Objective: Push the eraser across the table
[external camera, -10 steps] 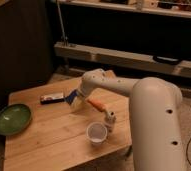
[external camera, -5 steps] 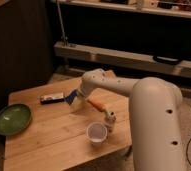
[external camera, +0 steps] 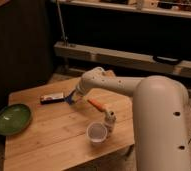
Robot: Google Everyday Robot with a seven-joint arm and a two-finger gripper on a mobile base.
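Claw (external camera: pixel 73 98) — just beside eraser (external camera: pixel 52 98).

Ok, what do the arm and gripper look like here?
The arm: smooth off-white shell, thick rounded links narrowing toward the wrist, small dark dots on the nearest link, no cables showing. The gripper, at the tip beside the eraser, looks pale too.

Pincer (external camera: pixel 71 98) sits just beside the eraser (external camera: pixel 52 97) (on the table (external camera: pixel 54 135))
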